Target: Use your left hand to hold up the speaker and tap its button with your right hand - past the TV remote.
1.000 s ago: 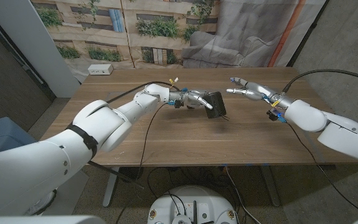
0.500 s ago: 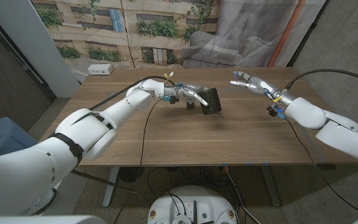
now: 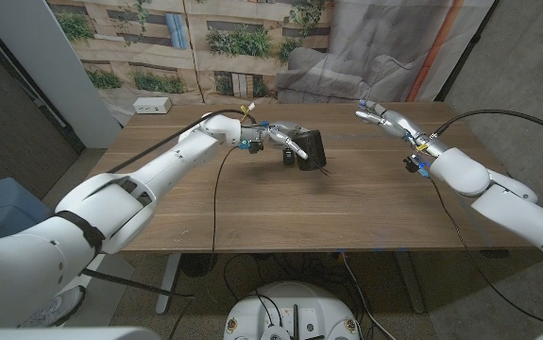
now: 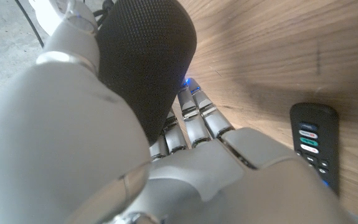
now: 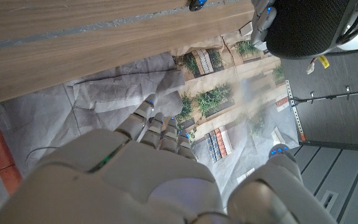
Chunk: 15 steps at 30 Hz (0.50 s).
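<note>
Both arms are out over the table (image 3: 252, 203): the left robot hand (image 3: 285, 144) grips the black speaker (image 3: 310, 150) lifted clear of the wood, the right robot hand (image 3: 377, 114) waits empty, fingers extended, well apart. Keep the speaker steady, button facing right, and draw the right hand back gently

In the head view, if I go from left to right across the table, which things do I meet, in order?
White box near the table's far left corner → left robot hand → black speaker that it holds → right robot hand.
</note>
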Motion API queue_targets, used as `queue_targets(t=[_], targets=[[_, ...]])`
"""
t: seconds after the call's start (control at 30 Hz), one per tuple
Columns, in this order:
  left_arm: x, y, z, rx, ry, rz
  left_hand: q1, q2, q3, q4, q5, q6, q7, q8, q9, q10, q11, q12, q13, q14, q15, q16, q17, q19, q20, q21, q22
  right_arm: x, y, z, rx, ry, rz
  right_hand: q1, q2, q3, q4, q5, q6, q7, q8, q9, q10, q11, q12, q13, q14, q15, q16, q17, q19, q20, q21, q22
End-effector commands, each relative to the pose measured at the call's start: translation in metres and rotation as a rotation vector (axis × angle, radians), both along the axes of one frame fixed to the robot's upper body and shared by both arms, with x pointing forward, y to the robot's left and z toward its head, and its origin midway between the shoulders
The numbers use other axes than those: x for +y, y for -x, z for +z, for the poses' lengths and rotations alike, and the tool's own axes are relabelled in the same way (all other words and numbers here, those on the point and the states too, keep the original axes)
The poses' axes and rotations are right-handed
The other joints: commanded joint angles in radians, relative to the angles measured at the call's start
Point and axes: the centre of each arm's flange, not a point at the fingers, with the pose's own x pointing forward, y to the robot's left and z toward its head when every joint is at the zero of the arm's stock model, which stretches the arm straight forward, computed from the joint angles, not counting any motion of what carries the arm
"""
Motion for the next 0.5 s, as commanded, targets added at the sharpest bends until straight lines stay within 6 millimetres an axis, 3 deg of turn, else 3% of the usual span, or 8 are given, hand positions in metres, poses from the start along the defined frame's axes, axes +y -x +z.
queue_targets(t=[0.03,0.5], targets=[[0.018,0.011,0.006,-0.115,-0.058,0.105,-0.022,0.272,0.012,0.006,0.002,0.222,-0.054,0.185,0.003,0.195,-0.132,0.004,0.109,0.091,-0.242,-0.003,0.002,0.009,-0.105,0.0,0.003,0.001,-0.02,-0.007,-0.013,-0.154,0.043,-0.005,0.008,-0.001,0.004,0.006,0.006,0.0,0.007,0.002,0.012,-0.001,0.008,0.003,0.007,-0.003,0.006,0.002,0.011,-0.003,0.007,0.002],[0.04,0.026,0.004,-0.266,-0.14,0.208,-0.037,0.276,0.011,0.013,0.002,0.225,-0.048,0.187,0.003,0.195,-0.128,-0.001,0.109,0.094,-0.239,-0.008,0.0,0.009,-0.104,-0.001,0.003,0.008,-0.032,-0.011,0.014,-0.266,0.071,-0.01,0.016,-0.002,0.008,0.007,0.017,-0.002,0.008,0.001,0.019,0.001,0.009,0.003,0.01,-0.002,0.006,0.002,0.016,-0.004,0.007,0.002]])
